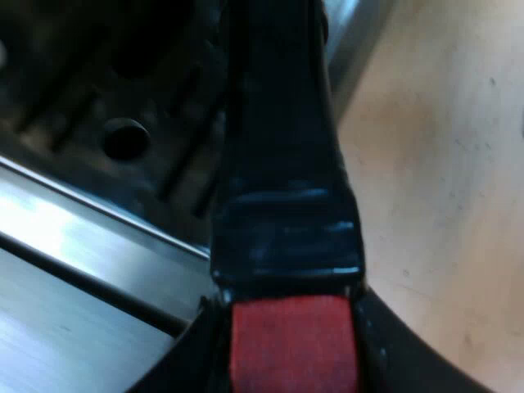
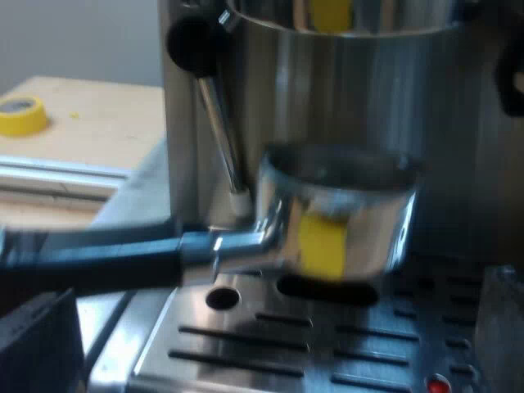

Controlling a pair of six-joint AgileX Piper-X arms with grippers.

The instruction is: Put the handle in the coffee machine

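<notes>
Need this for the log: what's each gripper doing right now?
Left gripper: closed on the handle, at its red end.
Right gripper: open, holding nothing.

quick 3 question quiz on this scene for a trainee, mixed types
1. True or false: the holder is not yet locked into the machine.
2. The holder's cup hangs over: A) a mug B) the drip tray C) the table.
3. Fill in: the handle ends in the colour ___.
Key: 1 true; 2 B; 3 red.
</notes>
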